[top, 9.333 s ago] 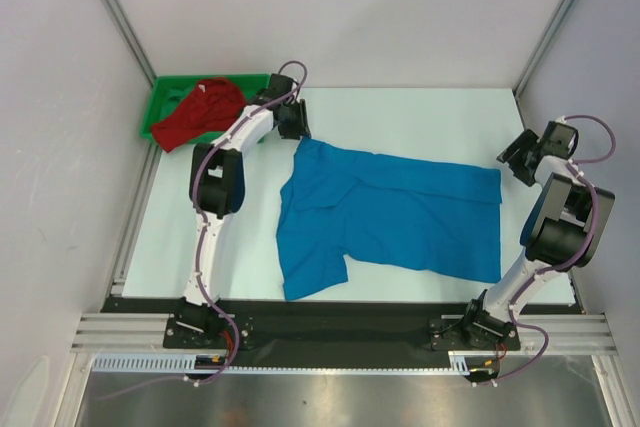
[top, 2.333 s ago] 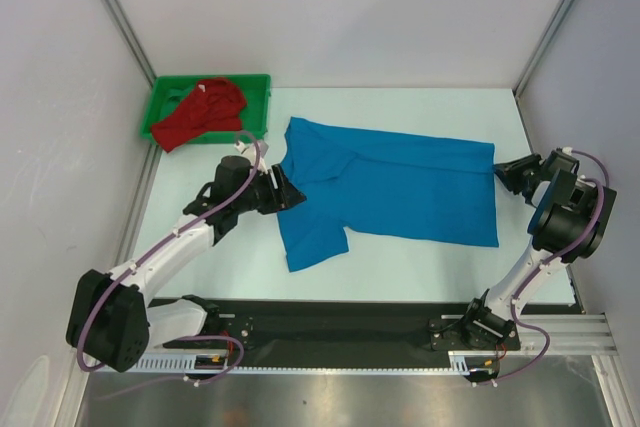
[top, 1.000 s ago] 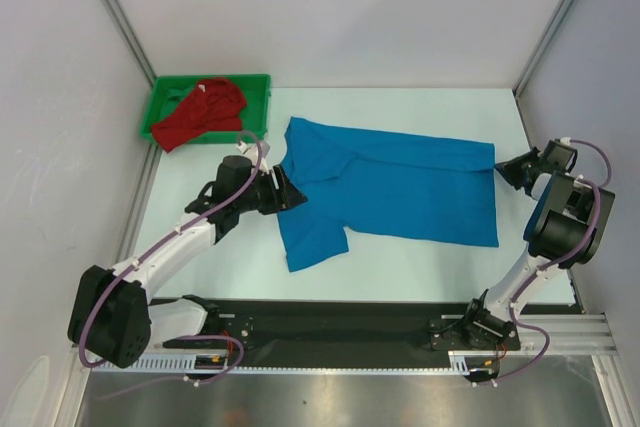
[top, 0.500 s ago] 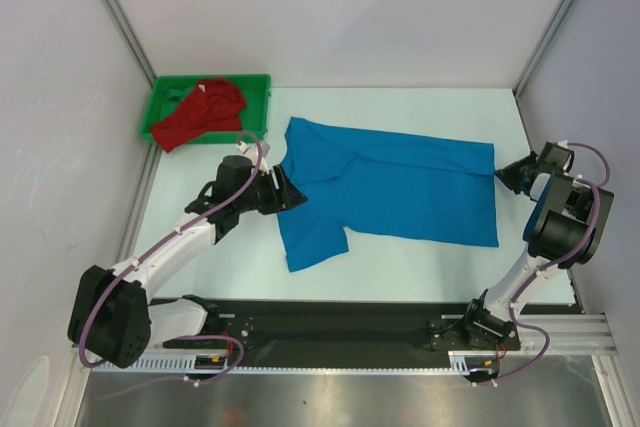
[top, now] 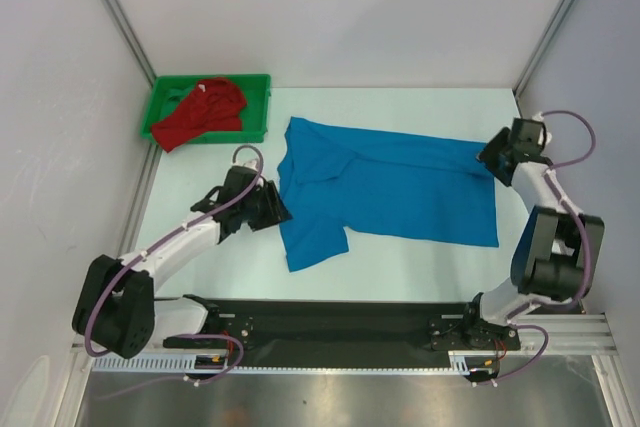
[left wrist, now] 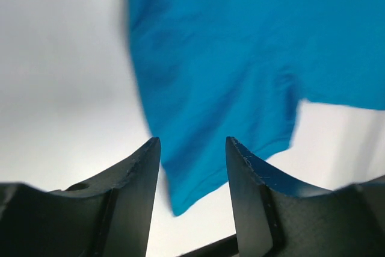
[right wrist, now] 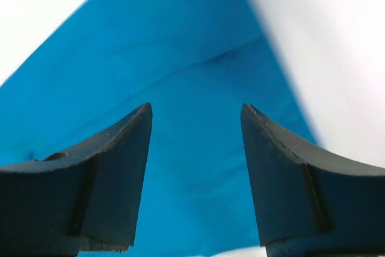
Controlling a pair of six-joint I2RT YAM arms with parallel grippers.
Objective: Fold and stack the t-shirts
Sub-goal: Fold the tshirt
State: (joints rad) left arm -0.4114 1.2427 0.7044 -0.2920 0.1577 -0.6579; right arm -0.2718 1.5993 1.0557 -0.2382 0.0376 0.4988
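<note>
The bright blue t-shirt (top: 390,192) lies on the table with its far side folded over, collar to the left, one sleeve (top: 315,242) pointing toward me. The red t-shirt (top: 202,113) lies crumpled in the green tray (top: 258,87). My left gripper (top: 280,209) is open and empty at the shirt's left edge; in the left wrist view (left wrist: 192,148) the blue sleeve (left wrist: 240,76) lies just ahead of its jaws. My right gripper (top: 487,157) is open and empty over the shirt's far right corner; in the right wrist view (right wrist: 195,121) blue cloth (right wrist: 180,76) fills the gap between its jaws.
The green tray stands at the back left corner of the white table (top: 180,247). Grey walls close the left, back and right sides. A black rail (top: 330,322) with the arm bases runs along the near edge.
My right gripper has swung left from beside the table's right edge to over the shirt's far right corner. My left gripper has drawn back a little from the shirt's edge. The shirts have not moved.
</note>
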